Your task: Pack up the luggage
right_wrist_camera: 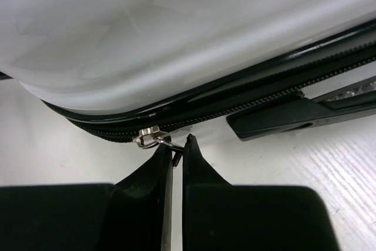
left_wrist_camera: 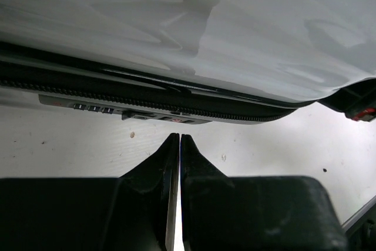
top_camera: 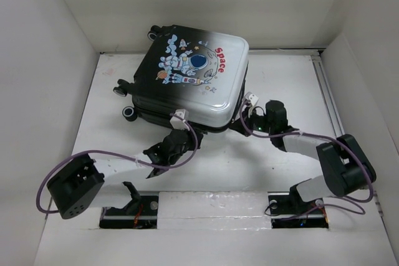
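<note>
White walled tabletop (top_camera: 280, 79): closed black-and-white hard-shell suitcase with astronaut print (top_camera: 187, 85) lies flat, centre-rear. Right gripper (right_wrist_camera: 178, 148) pinches its silver zipper pull (right_wrist_camera: 151, 138). Left gripper (left_wrist_camera: 179, 140) pressed shut, empty, just short of the zippered edge.

The luggage (top_camera: 187, 79) lies flat on the worktop (top_camera: 287, 85), shells together, astronaut print up, caster wheels at left, zipper pull (right_wrist_camera: 154, 138) on its near edge.
</note>
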